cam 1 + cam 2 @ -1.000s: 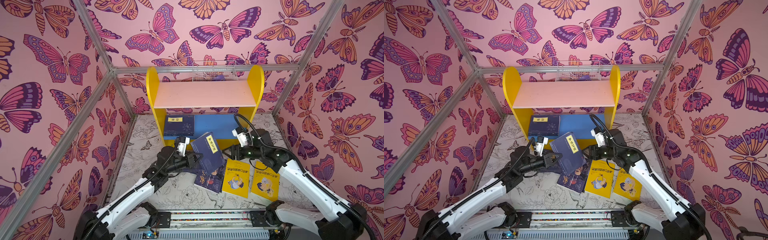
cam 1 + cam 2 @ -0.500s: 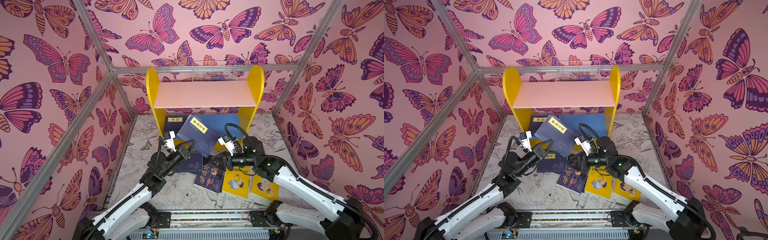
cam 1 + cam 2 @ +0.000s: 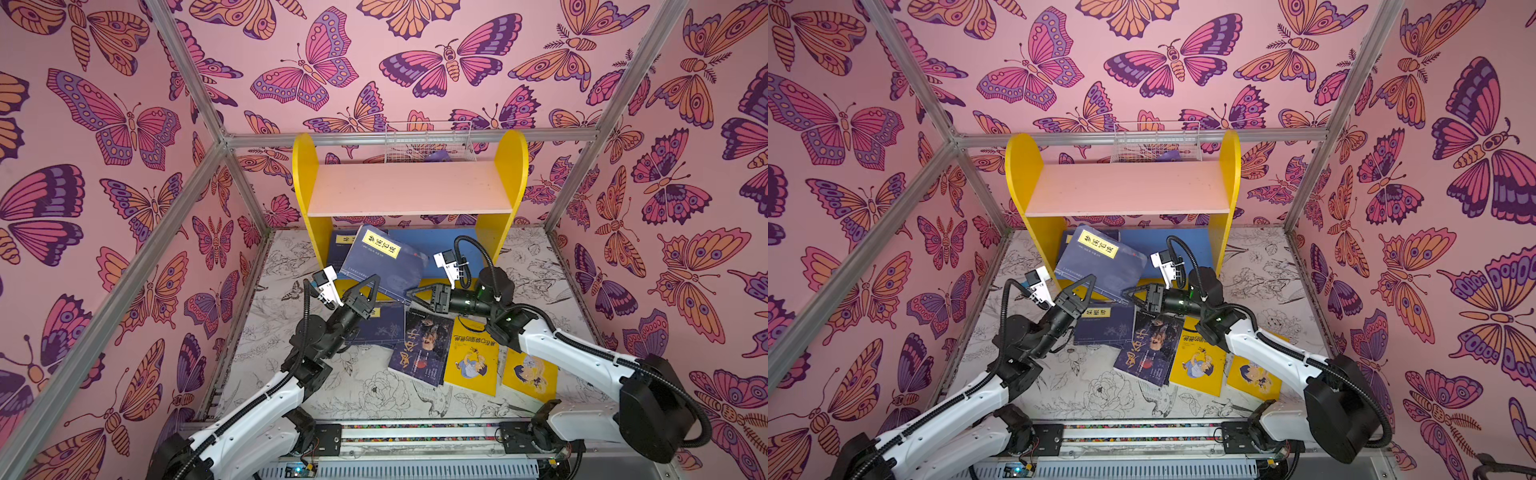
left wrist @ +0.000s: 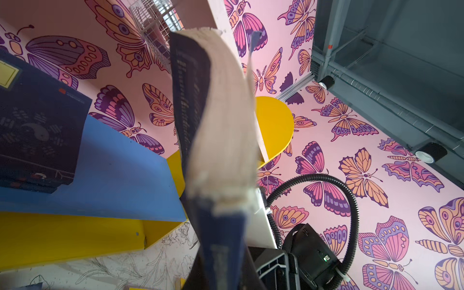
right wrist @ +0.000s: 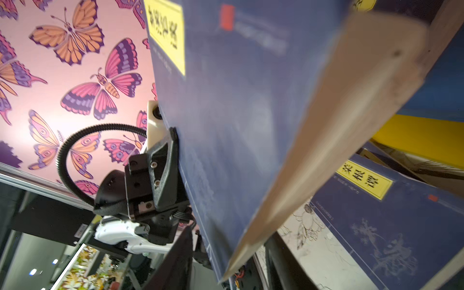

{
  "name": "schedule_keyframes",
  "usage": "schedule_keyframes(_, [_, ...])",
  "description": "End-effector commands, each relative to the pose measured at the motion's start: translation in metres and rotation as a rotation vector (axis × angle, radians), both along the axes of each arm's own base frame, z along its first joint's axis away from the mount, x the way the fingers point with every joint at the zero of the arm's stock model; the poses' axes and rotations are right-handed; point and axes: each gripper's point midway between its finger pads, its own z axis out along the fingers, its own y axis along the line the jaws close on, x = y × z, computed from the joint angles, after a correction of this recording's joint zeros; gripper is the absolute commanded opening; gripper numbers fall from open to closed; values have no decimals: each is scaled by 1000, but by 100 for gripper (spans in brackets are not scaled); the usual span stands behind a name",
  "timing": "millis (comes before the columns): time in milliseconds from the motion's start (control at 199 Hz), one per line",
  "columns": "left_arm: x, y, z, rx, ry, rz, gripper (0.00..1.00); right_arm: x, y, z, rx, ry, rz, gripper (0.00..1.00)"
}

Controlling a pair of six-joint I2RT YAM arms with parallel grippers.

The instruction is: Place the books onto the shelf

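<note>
Navy book (image 3: 380,266) mid-shelving | left claw (image 3: 365,287) clamps it, tilted before shelf (image 3: 305,187), lower tier | right claw (image 3: 413,293) straddles its corner, grip unclear | next: level it, slide in

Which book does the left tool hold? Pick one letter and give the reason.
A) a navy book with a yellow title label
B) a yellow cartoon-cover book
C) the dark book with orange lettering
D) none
A: the left tool is shut on the lifted navy book, tilted before the shelf's blue lower board; the yellow cartoon-cover books and the dark book lie on the table.
</note>
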Motion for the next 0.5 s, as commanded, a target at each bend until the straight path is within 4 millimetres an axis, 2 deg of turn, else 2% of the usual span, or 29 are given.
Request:
schedule_keyframes(0, [-8,3,17,-49,-71,-4,0,0,3,48,175,-43,29,41])
schedule_keyframes(101, [-6,3,11,-48,-56,2,0,2,2,57,223,-41,15,34])
schedule_keyframes(297, [-1,3,-13,-7,1,28,0,7,-3,68,230,-48,-28,11])
schedule_keyframes(327, [0,2,-17,4,12,31,0,12,-5,69,236,-46,-64,8])
schedule_keyframes(453, [3,2,-37,25,66,46,0,20,-7,75,247,-61,-109,0])
schedule_keyframes(499, [4,3,-43,30,83,52,0,23,-7,76,245,-67,-121,0])
